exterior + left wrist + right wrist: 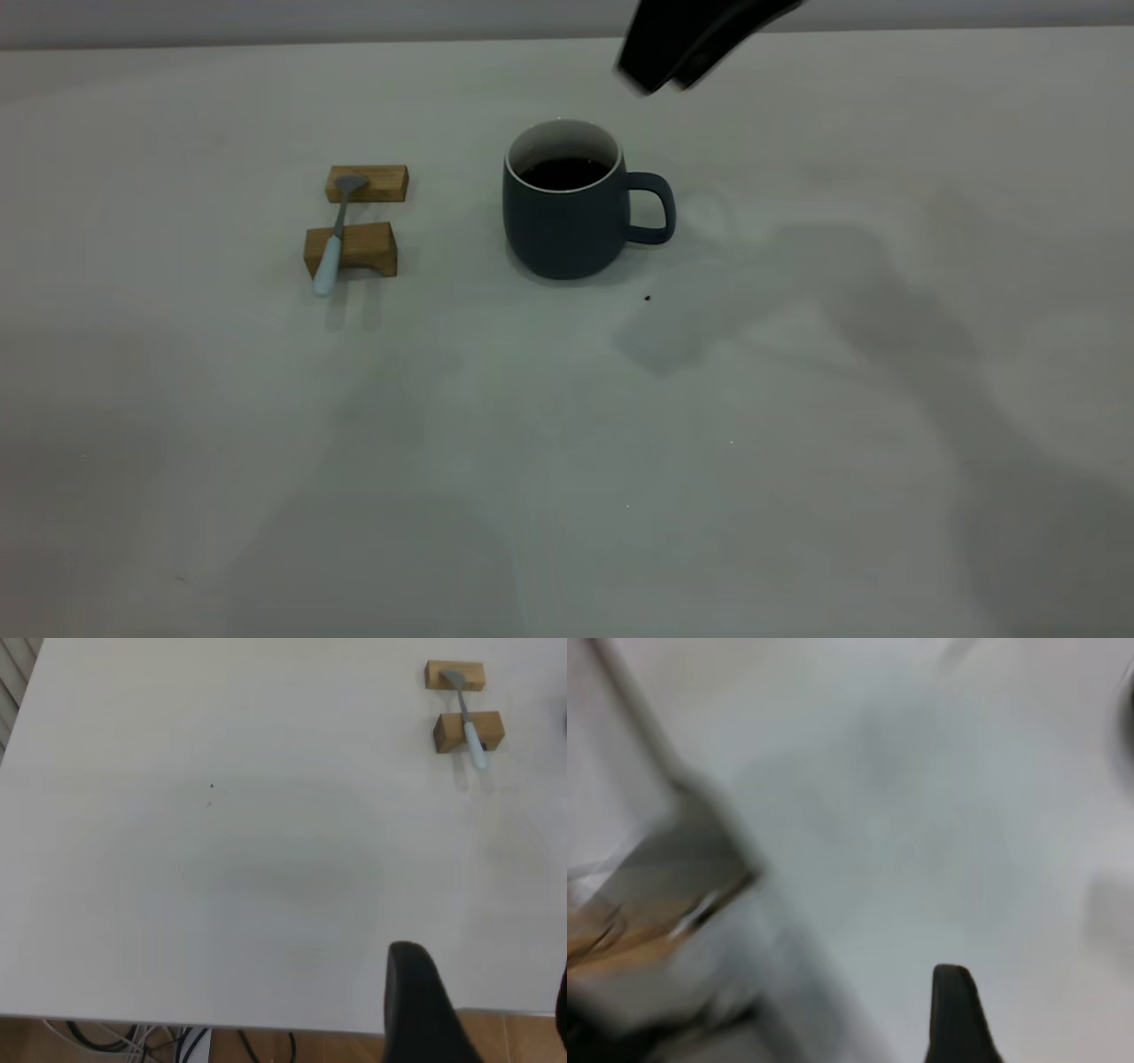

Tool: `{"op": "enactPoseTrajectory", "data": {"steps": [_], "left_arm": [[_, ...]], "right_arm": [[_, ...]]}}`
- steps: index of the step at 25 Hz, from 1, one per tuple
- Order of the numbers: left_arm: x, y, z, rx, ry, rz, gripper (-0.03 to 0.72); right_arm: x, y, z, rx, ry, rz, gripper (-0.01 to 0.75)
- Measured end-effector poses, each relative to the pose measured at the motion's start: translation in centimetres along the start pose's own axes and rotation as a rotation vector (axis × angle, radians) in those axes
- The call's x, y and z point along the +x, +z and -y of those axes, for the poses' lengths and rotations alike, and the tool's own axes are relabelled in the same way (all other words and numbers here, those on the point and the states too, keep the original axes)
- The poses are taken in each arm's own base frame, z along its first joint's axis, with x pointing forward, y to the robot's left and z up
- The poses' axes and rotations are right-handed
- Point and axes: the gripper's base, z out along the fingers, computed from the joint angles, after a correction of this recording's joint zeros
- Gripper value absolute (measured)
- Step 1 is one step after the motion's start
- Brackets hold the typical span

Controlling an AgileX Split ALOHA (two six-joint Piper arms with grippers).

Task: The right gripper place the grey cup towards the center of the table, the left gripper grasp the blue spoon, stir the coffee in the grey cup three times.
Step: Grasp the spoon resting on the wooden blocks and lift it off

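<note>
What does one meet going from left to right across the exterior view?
blue spoon lying across two wooden blocks → grey cup with coffee → right gripper, raised behind the cup.

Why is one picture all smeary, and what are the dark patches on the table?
The right wrist view is blurred all over. In the exterior view the right gripper is smeared too, the cup is sharp, and the dark patches on the table are soft shadows.

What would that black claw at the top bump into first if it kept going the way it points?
Probably the grey cup: the right gripper slants down toward its rim from above, beside the handle. Depth is unclear, so it could instead pass behind and reach the table.
</note>
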Motion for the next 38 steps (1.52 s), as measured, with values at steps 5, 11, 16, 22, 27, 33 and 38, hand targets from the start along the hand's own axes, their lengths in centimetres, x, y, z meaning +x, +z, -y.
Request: {"op": "enactPoseTrajectory", "data": {"steps": [5, 11, 16, 22, 27, 33, 38], "left_arm": [[0.0, 0.0, 0.0, 0.000, 0.000, 0.000, 0.446], [0.0, 0.0, 0.0, 0.000, 0.000, 0.000, 0.446], [0.0, 0.0, 0.0, 0.000, 0.000, 0.000, 0.446], [0.0, 0.0, 0.0, 0.000, 0.000, 0.000, 0.446], [0.0, 0.0, 0.0, 0.000, 0.000, 0.000, 0.446], [0.0, 0.0, 0.0, 0.000, 0.000, 0.000, 0.446], [0.0, 0.0, 0.0, 0.000, 0.000, 0.000, 0.446]], "right_arm": [[4.1, -6.2, -2.5, 0.363, 0.296, -0.177, 0.524], [12.9, -9.9, -7.5, 0.571, 0.457, -0.217, 0.524], [20.1, -10.6, -10.9, 0.576, 0.541, -0.183, 0.524], [26.3, -11.0, -12.3, 0.624, 0.665, -0.095, 0.524], [28.9, -11.1, -14.0, 0.702, 0.662, 0.112, 0.524], [31.2, -12.1, -17.4, 0.807, 0.553, 0.414, 0.524], [33.2, -12.5, -19.9, 0.880, 0.481, 0.613, 0.524]]}}
